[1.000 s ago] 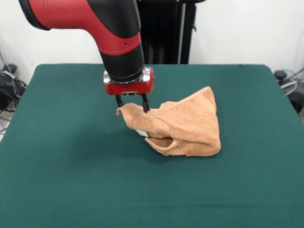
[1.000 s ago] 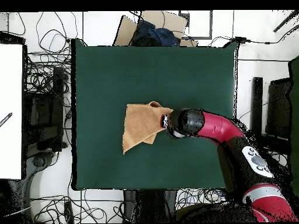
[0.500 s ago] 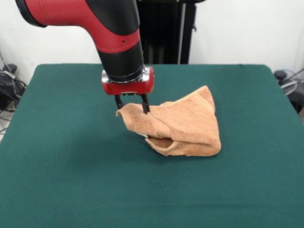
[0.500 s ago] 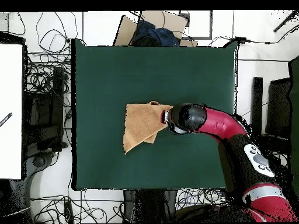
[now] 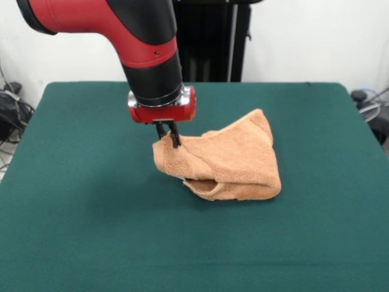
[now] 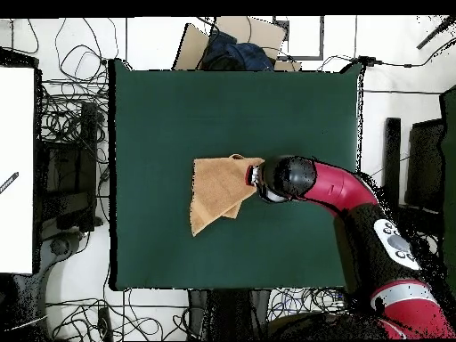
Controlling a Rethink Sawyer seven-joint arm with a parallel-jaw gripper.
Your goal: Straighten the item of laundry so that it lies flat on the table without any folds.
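The peach-orange towel (image 5: 234,161) lies folded over itself near the middle of the dark green table (image 5: 91,213). My gripper (image 5: 167,139) is shut on the towel's left corner and holds it lifted a little above the table. The rest of the towel drapes down to the right and rests on the table in a doubled fold. In the overhead view the towel (image 6: 214,191) sits at the table's centre, and the arm's wrist (image 6: 283,178) covers the gripper and the held corner. The white label is hidden.
Cables, boxes and equipment lie on the floor around the table (image 6: 142,107). A cardboard box with dark cloth (image 6: 233,46) stands past the table's far edge in the overhead view. The black pedestal (image 5: 209,39) stands behind the table.
The two fingers have come together on the towel's corner. The gripper has risen slightly and the held corner has lifted with it. The white label no longer shows.
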